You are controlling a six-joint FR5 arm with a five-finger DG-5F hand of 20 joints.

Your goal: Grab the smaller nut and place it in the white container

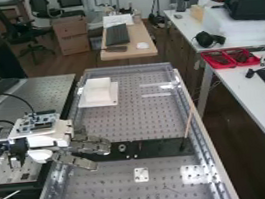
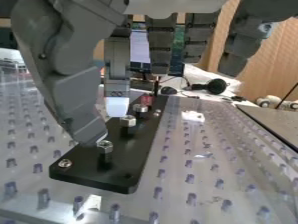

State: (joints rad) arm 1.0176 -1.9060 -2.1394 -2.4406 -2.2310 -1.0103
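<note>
Over the near half of the perforated bench top, the hand [image 1: 90, 142] hung above one end of a long black plate [image 1: 162, 148], its arm reaching in from the high view's left. Fingers [image 2: 117, 60] roughly straight and spread apart, the thumb [image 2: 75, 102] standing off from them, a gap between. In the wrist view, nuts sat on short posts in a row along the plate. The nearest nut [image 2: 104, 146] was right at the thumb's tip; contact or a hair of clearance, could not tell. Next along the row, the middle nut [image 2: 128, 121] stood just beyond a pale fingertip [image 2: 117, 107]. A farther nut [image 2: 140, 108] lay past that one, with something small and red [image 2: 146, 99] behind it. Which was the smaller nut could not be settled for certain by eye. A screw head [image 2: 64, 163] was set in the plate's near corner. White container [image 1: 98, 92]: on the perforated top toward its far end, view's left side, well apart from the hand. A thin rod [image 1: 189, 123] leaned at the plate's other end; a small white block [image 1: 141, 175] lay nearer the camera.
</note>
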